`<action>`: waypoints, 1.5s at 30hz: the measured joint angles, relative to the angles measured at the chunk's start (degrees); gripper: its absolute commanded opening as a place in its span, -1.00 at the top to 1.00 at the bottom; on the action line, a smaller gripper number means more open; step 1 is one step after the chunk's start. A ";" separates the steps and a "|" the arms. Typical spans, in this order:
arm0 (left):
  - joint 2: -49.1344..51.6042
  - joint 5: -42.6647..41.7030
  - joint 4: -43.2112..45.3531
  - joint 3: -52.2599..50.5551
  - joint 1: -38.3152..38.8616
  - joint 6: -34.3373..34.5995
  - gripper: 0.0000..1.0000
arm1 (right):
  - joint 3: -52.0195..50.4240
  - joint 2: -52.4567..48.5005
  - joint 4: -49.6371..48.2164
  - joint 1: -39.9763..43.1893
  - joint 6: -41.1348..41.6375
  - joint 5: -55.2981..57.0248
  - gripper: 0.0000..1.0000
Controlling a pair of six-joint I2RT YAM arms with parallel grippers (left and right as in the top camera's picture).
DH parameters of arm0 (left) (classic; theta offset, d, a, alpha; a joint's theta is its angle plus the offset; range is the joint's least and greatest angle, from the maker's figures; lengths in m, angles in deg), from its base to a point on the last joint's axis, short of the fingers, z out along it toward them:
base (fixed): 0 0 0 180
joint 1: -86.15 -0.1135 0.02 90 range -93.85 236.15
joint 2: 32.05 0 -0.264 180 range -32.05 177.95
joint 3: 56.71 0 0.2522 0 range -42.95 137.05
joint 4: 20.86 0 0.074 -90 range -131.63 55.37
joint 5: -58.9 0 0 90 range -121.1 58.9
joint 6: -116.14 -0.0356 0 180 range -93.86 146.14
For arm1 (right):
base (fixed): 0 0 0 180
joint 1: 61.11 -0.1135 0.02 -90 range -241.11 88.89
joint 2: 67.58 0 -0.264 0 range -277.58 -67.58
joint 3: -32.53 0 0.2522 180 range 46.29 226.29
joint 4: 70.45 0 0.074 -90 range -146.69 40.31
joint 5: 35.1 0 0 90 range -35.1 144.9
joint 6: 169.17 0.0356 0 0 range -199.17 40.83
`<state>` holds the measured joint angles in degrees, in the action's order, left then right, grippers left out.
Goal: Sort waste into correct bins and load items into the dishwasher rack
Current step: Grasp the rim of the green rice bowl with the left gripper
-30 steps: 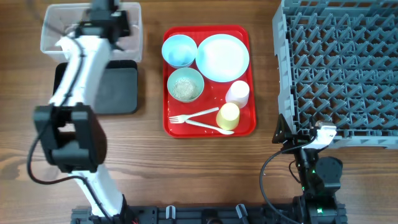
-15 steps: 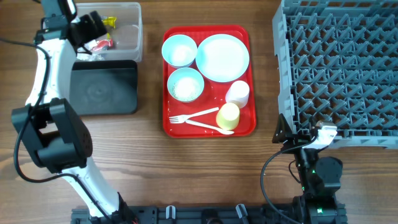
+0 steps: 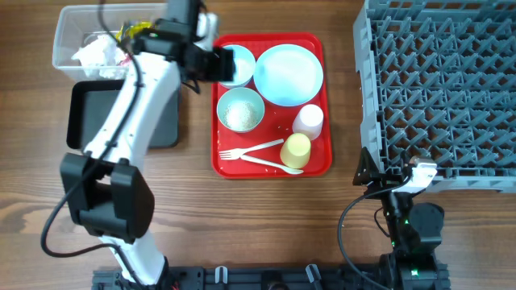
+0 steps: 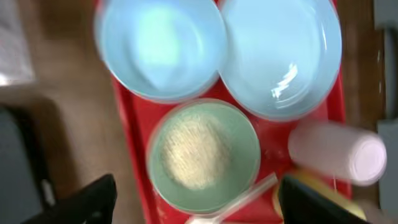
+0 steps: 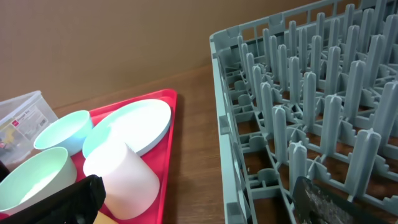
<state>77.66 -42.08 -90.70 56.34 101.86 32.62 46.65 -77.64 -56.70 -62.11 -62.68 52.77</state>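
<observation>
My left gripper (image 3: pixel 206 61) (image 4: pixel 199 208) hangs open and empty over the red tray's left edge. Below it are a light-blue bowl with rice grains (image 4: pixel 202 155) (image 3: pixel 240 109), an empty light-blue bowl (image 4: pixel 161 50) (image 3: pixel 234 64) and the large plate (image 3: pixel 289 74) (image 4: pixel 280 56). A whitish cup (image 3: pixel 308 121) (image 5: pixel 124 177), a yellow cup (image 3: pixel 296 150), a white fork (image 3: pixel 242 152) and a spoon (image 3: pixel 272 165) also lie on the tray. Crumpled tissue (image 3: pixel 95 55) and wrappers (image 3: pixel 129 32) sit in the clear bin (image 3: pixel 165 24). My right gripper (image 3: pixel 387 173) (image 5: pixel 205 205) stands open by the grey-blue rack (image 3: pixel 439 89) (image 5: pixel 311 112).
The red tray (image 3: pixel 326 157) (image 5: pixel 168 99) lies between the bins and the rack. The black bin (image 3: pixel 85 113) sits in front of the clear one, partly under my left arm. Bare wooden table (image 3: pixel 242 234) runs along the front.
My left arm has swung from over the clear bin, out to the left, then right to the tray. Its gripper has opened, and the tissue and wrappers now show in the clear bin.
</observation>
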 measured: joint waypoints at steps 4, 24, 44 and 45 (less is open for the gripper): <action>0.00 0.28 -3.23 -0.02 5.86 0.28 -0.67 | 0.00 0.00 0.00 0.00 0.00 0.00 -1.00; 10.40 6.40 8.61 -10.75 14.69 4.79 0.42 | 0.00 -0.02 0.00 0.00 0.02 0.00 -1.00; -1.18 5.14 1.68 -10.86 11.85 8.11 0.92 | 0.00 -0.02 0.00 0.00 0.02 0.00 -0.99; -4.04 3.85 -0.48 -10.86 9.90 8.31 0.92 | 0.00 -0.02 0.00 0.00 0.02 0.00 -0.99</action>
<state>73.61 -38.23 -91.18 45.47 111.76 40.92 46.65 -77.67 -56.70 -62.11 -62.65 52.77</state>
